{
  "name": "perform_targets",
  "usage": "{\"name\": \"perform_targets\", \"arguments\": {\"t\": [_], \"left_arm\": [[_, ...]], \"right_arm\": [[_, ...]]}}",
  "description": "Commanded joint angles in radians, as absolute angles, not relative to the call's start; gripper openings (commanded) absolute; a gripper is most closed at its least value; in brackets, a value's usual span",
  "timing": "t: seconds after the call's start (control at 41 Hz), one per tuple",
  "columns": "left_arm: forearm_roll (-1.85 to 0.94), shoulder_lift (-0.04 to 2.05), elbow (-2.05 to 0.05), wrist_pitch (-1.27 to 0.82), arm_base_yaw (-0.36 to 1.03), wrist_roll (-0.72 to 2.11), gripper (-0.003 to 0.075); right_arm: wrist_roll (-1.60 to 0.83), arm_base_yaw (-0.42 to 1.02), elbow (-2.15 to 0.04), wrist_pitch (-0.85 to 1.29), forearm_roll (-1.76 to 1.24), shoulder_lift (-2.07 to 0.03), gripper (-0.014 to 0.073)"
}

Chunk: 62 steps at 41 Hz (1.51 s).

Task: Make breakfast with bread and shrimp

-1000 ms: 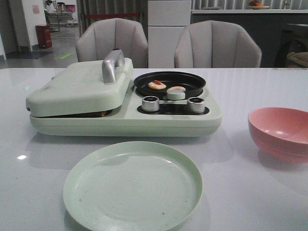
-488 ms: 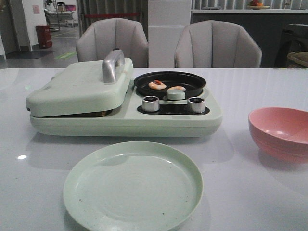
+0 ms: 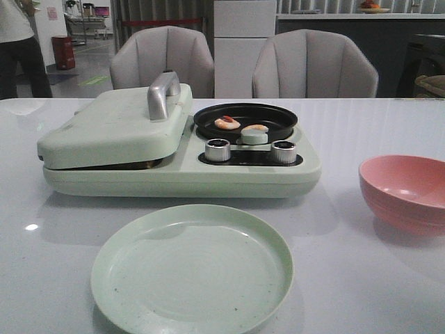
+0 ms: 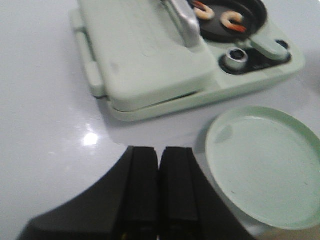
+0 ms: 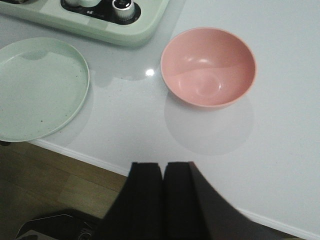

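- Front view: a pale green cooker (image 3: 181, 163) sits on the white table (image 3: 361, 278). Its big lid (image 3: 115, 125) with a silver handle (image 3: 161, 94) is down on the left side.
- Two small pink shrimp (image 3: 227, 123) lie in the round black pan (image 3: 245, 120) on the right side of the cooker, near each other.
- No bread can be seen. The lid hides what is under it.
- A green plate (image 3: 191, 268) lies in front of the cooker with nothing on it. A pink bowl (image 3: 407, 191) stands to the right, well apart.
- The left gripper (image 4: 158, 187) is closed with its fingers together. It holds nothing and hangs over the table near the plate.
- The right gripper (image 5: 162, 192) is closed too and holds nothing. It hangs by the table edge, near the bowl.
- A person (image 3: 21, 45) stands far back on the left.
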<state>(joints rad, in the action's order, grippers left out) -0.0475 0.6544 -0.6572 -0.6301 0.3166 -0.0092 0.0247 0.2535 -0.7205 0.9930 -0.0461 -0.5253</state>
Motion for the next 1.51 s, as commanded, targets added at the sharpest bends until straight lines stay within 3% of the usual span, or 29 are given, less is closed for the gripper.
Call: {"name": "perform_targets", "arguments": {"t": [0.0,0.22,0.463,0.61,1.488], "left_arm": [[-0.041,0.543,-0.587,-0.468,0.206,-0.014,0.0101],[-0.050,0.239,-0.307,-0.296,0.046,-0.014,0.0101],[-0.052,-0.025,-0.073,-0.161,0.022,-0.014,0.0101],[-0.054,-0.024,0.034,0.014,0.023,-0.014,0.0101],[-0.046,-0.022,0.032,0.045,0.023,-0.014,0.0101]], "right_arm": [[0.026,0.255,-0.744,0.925,-0.046,-0.528,0.0035],[0.026,0.255,-0.744,0.926,-0.046,-0.528,0.0035],[0.026,0.255,-0.744,0.926,-0.046,-0.528,0.0035],[0.026,0.255,-0.744,0.928,-0.046,-0.528,0.0035],[0.026,0.255,-0.744,0.928,-0.046,-0.528,0.0035]]}}
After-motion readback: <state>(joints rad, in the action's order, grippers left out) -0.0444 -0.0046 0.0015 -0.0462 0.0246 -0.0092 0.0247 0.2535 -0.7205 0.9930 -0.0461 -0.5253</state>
